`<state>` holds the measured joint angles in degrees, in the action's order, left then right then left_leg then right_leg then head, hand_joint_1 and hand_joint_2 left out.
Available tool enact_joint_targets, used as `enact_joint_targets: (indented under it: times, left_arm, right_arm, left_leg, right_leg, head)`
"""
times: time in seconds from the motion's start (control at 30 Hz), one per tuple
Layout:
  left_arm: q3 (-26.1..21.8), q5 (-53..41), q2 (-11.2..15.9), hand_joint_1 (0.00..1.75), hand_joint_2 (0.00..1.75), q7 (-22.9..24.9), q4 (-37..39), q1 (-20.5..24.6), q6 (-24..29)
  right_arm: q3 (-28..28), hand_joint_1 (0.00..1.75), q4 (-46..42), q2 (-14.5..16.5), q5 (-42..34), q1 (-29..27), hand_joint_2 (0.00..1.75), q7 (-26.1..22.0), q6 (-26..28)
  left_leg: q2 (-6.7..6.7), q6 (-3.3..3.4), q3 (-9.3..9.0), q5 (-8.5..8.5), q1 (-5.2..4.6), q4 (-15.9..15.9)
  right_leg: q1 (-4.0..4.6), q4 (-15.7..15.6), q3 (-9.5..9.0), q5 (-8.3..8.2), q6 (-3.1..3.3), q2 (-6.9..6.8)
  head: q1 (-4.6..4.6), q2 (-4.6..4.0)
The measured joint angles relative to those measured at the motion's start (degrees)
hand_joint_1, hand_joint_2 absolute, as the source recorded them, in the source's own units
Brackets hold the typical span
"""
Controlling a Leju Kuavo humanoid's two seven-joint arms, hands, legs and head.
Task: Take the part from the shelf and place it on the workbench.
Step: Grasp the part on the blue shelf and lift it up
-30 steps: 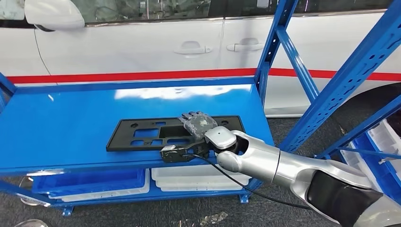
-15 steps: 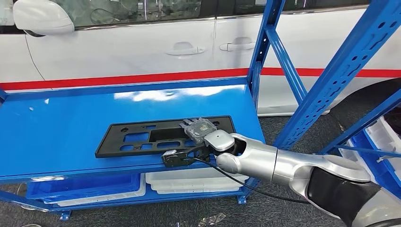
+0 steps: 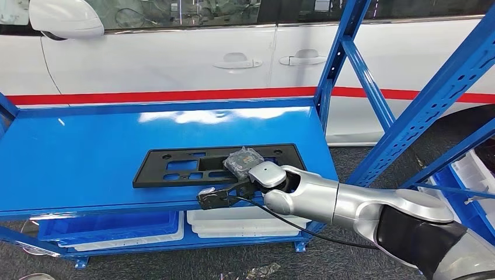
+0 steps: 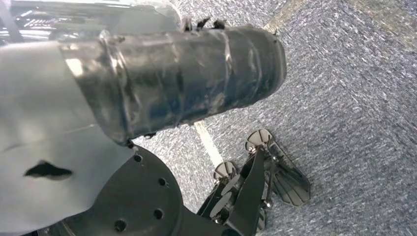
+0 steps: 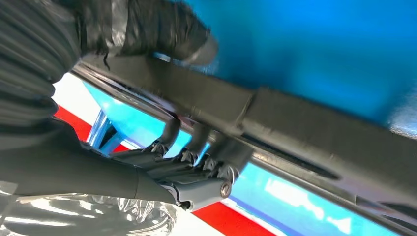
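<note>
Blue shelf (image 3: 87, 163) beside a white car (image 3: 175, 64): the right hand (image 3: 245, 163) clamps the black part (image 3: 175, 169); lifting it clear comes next, I judge.

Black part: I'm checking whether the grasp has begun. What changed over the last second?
The right hand, earlier lying flat on the part, has curled its fingers round the part's edge and now grips it. The part stays flat on the shelf, in the same place.
</note>
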<state>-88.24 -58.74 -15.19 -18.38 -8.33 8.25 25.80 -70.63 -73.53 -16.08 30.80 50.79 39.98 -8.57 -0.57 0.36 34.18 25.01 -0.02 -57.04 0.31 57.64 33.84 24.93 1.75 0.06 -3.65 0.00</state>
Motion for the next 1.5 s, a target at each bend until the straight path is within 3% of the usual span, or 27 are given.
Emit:
enact_joint_targets:
  times: [0.07, 0.13, 0.6, 0.87, 1.1, 1.37, 1.5]
  left_arm:
    - [-0.1, 0.0, 0.0, 0.00, 0.00, 0.0, 0.0, 0.0, 0.0]
    - [-0.2, 0.1, 0.0, 0.00, 0.00, -0.1, 0.0, 0.0, 0.1]
    - [-0.6, 0.2, -0.2, 0.00, 0.00, -0.5, 0.0, 0.0, 1.0]
    - [-0.6, -0.5, -0.3, 0.00, 0.00, -0.9, 0.0, 0.0, 1.4]
    - [-0.6, -0.7, -0.5, 0.00, 0.00, -1.3, 0.0, 0.0, 1.7]
    - [-0.6, 0.0, -0.6, 0.00, 0.00, -3.5, 0.0, -0.1, 0.8]
    - [-0.6, -0.4, -0.6, 0.00, 1.75, -3.7, 0.0, -0.1, 0.5]
  right_arm:
    - [-0.1, 1.75, 0.1, 0.0, -0.1, 0.3, 1.75, 0.0, 0.4]
    - [-0.3, 1.75, 0.2, 0.1, -0.1, 0.8, 1.75, 0.0, 0.9]
    - [-1.2, 1.75, 0.5, 0.2, 1.0, 1.6, 1.75, -0.1, 3.6]
    - [-2.1, 1.75, -1.6, 0.5, 11.5, 2.3, 1.75, 0.0, 8.0]
    - [-2.1, 1.75, -4.6, 0.4, 16.7, 3.5, 1.75, 0.0, 7.6]
    - [-2.0, 1.75, -14.9, -0.5, 21.4, 8.7, 1.75, 0.0, 2.0]
    - [-2.0, 1.75, -18.5, -0.8, 22.4, 9.7, 1.75, 0.0, 0.5]
  left_leg:
    - [0.00, 0.07, 0.01, 0.02, -0.03, 0.0]
    - [0.00, 0.08, -0.01, 0.02, -0.04, 0.0]
    - [0.01, 0.04, -0.28, -0.02, 0.06, 0.4]
    - [0.11, -0.03, -0.29, -0.05, 0.11, 0.5]
    - [0.17, -0.03, -0.29, -0.05, 0.11, 0.5]
    - [0.22, -0.03, -0.29, -0.04, 0.11, 0.5]
    - [0.21, -0.03, -0.29, -0.04, 0.11, 0.5]
  right_leg:
    - [-0.09, -0.1, -0.01, 0.00, -0.64, 0.00]
    - [-0.13, -0.1, -0.02, 0.04, -0.86, 0.00]
    - [-0.09, -0.1, -0.05, 0.08, -0.87, 0.00]
    - [-0.10, -0.1, 0.04, 0.08, -0.85, 0.14]
    - [-0.11, -0.1, 0.08, 0.08, -0.85, 0.16]
    - [-0.12, -0.1, 0.11, 0.09, -0.85, 0.17]
    - [-0.12, -0.1, 0.11, 0.09, -0.85, 0.17]
  head:
    - [0.02, 0.00]
    - [0.03, 0.00]
    - [0.04, 0.00]
    - [0.03, 0.00]
    - [0.03, 0.00]
    - [0.03, 0.00]
    - [0.03, 0.00]
